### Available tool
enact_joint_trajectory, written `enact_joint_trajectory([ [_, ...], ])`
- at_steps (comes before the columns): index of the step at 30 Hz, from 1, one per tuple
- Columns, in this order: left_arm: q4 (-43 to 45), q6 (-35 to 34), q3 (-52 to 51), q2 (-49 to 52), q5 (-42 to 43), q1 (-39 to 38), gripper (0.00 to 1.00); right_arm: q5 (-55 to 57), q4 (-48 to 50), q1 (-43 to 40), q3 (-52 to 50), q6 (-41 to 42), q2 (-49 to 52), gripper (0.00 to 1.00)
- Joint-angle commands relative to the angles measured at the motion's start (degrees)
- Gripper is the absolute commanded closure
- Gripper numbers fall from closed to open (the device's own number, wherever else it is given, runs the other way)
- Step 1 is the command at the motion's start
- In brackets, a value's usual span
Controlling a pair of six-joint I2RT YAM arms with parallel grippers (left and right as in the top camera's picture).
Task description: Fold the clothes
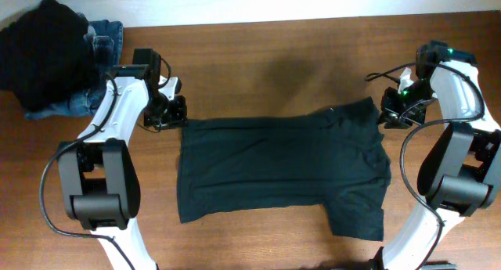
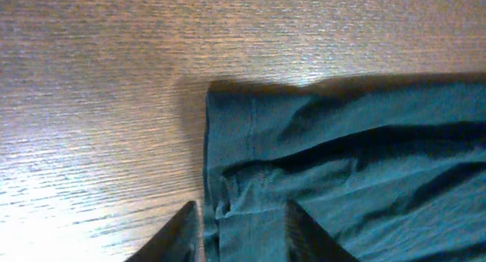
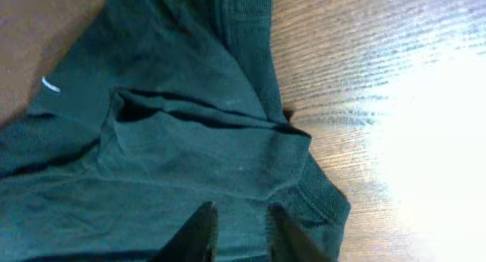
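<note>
T-shirt (image 1: 274, 164) lies with long axis sideways between my arms. Left gripper (image 2: 239, 216) at its hem corner, right gripper (image 3: 241, 216) at shoulder end; both jaws parted, nothing held.

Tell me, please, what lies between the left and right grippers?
The T-shirt fills the stretch, spread out from the left gripper to the right gripper; the overhead view shows it.
</note>
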Motion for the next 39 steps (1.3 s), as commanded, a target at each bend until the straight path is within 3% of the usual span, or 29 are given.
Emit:
enact_joint_trajectory([
  [1, -0.22, 0.11, 0.39, -2.25, -0.33, 0.13, 0.55, -0.09, 0.87, 0.39, -0.31, 0.07, -0.96, 0.67],
  [6, -0.24, 2.29, 0.39, -2.25, 0.37, -0.11, 0.55, -3.93, 2.73, 2.19, -0.31, 0.04, -0.96, 0.53],
  [10, -0.24, 4.48, 0.39, -2.25, 0.39, -1.09, 0.55, -4.92, 5.16, 4.72, -0.31, 0.26, -0.96, 0.36],
  [15, -0.02, 7.06, 0.39, -2.25, 0.33, -2.93, 0.55, -4.87, 9.97, 9.81, -0.31, 0.26, -0.9, 0.01],
  [19, -0.07, 7.02, 0.39, -2.25, 0.31, -3.8, 0.55, -4.85, 12.9, 12.33, -0.31, 0.33, -0.85, 0.01],
  [25, -1.25, 6.73, 0.37, -2.25, 0.33, -4.17, 0.54, 0.17, 16.39, 14.64, -0.31, 8.35, -0.83, 0.01],
  [39, 0.02, 6.78, 0.33, -1.33, 0.31, -4.17, 0.54, 0.04, 19.69, 15.04, -0.31, 9.35, 1.01, 0.01],
])
